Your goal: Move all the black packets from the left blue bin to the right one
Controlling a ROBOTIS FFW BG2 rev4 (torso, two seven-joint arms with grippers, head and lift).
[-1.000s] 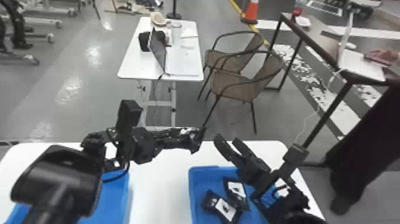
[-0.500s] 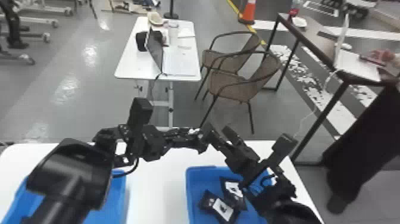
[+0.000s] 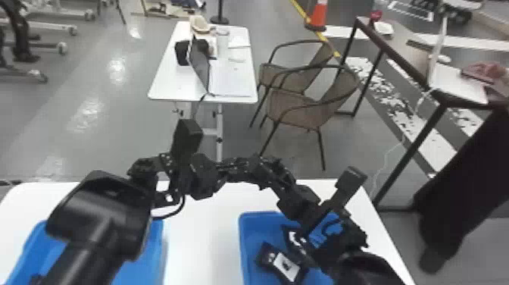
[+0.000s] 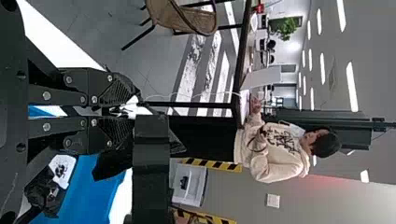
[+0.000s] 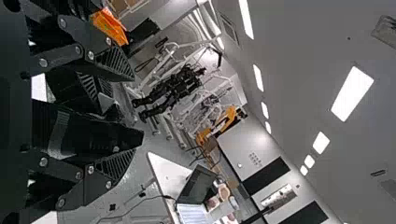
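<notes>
Over the gap between the bins, my left gripper (image 3: 249,165) points rightward; in the left wrist view the left gripper (image 4: 112,111) is shut on a black packet (image 4: 131,106) with white on it. My right gripper (image 3: 284,185) meets it above the right blue bin (image 3: 246,242). In the right wrist view the right gripper (image 5: 122,114) stands open, its fingers spread around dark parts of the other gripper and the packet. Two black packets with white labels, one (image 3: 282,265) in front of another (image 3: 293,238), lie in the right bin. The left arm partly covers the left blue bin (image 3: 156,242).
The white worktable (image 3: 200,242) carries both bins. Beyond it stand another white table (image 3: 170,85) with a laptop (image 3: 200,64), wicker chairs (image 3: 299,108) and a dark-framed table (image 3: 401,57). My forearms reach in over the near side.
The right gripper has moved leftward to the left gripper's tip, closing the gap between them. The left arm has shifted slightly rightward, with the packet still held.
</notes>
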